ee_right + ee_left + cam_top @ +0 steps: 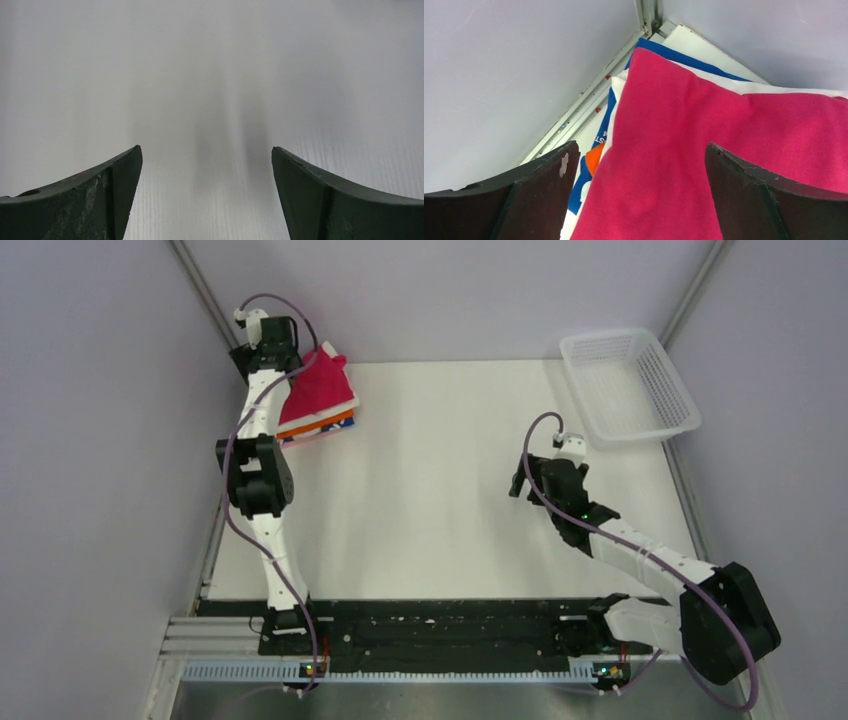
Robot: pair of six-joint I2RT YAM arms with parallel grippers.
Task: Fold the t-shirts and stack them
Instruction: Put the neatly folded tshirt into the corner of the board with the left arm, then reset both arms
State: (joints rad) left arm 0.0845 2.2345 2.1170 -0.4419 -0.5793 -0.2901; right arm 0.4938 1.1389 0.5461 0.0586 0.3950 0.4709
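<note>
A folded crimson-pink t-shirt (320, 390) lies on top of a stack of folded shirts at the table's far left corner. White, orange (330, 424) and blue-patterned layers show under it. In the left wrist view the crimson shirt (704, 140) fills the middle and lower right of the frame, with white (744, 86), orange (595, 157) and blue (610, 111) edges beneath. My left gripper (636, 155) is open just above the stack, jaws wide apart and empty; in the top view it (268, 340) sits at the stack's left edge. My right gripper (206, 152) is open and empty over bare table; the top view shows it (528, 480) right of centre.
A white plastic mesh basket (628, 386) stands at the far right corner, partly over the table's edge. Grey walls close in the table on the left, back and right. The white table (440, 500) lies between the arms.
</note>
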